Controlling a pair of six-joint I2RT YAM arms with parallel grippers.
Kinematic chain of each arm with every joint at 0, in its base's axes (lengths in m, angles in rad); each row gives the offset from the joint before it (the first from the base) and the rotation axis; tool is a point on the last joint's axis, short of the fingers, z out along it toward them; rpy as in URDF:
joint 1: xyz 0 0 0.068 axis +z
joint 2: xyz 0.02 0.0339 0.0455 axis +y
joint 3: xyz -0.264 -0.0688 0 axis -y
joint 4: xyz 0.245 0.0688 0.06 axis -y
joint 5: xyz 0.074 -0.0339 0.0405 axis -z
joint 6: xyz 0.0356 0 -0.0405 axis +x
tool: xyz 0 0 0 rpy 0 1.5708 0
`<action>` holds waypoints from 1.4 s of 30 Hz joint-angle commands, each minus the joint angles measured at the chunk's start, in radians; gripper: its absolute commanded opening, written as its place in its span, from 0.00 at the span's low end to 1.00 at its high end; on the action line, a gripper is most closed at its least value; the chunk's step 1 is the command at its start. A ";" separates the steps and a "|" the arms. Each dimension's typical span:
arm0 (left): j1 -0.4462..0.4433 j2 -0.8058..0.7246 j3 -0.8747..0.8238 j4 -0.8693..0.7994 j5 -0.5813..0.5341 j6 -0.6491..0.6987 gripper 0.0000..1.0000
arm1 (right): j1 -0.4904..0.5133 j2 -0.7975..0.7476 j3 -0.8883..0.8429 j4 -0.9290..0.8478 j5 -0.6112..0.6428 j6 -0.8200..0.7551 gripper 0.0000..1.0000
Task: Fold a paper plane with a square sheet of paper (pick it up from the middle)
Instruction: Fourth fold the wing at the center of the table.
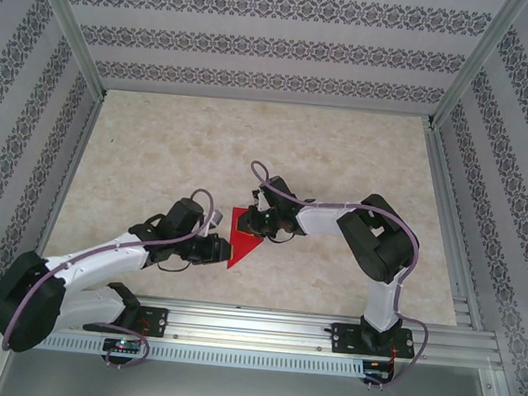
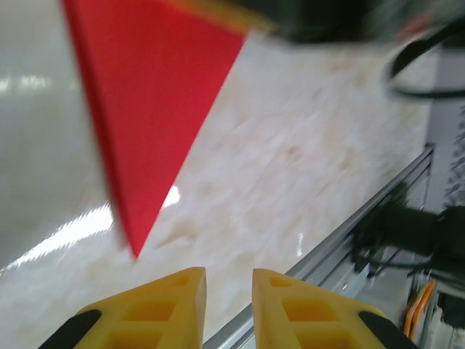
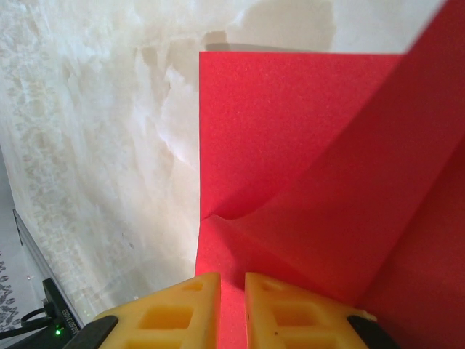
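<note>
Marbled beige bench (image 1: 157, 141), patterned walls (image 1: 260, 48). Right tool (image 3: 232, 282) is slightly open on the near edge of the square sheet of paper (image 3: 290, 145), with a flap rising at 3 o'clock. Left tool (image 2: 229, 280) stands slightly parted and holds nothing; the sheet's sharp corner is just ahead at 11 o'clock. From above, the folded red triangle lies mid-bench between both tools, its long edge running 12 to 6 and its lower tip pointing to 6.

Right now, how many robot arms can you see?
2. The left arm comes in from the near left, with its pincer next to the red paper. The right arm bends in from the near right, and its pincer is slightly open on the paper's edge.
</note>
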 commanded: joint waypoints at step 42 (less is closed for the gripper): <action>0.008 0.477 0.005 0.121 -0.193 0.054 0.04 | -0.032 -0.207 -0.031 -0.044 0.064 -0.049 0.11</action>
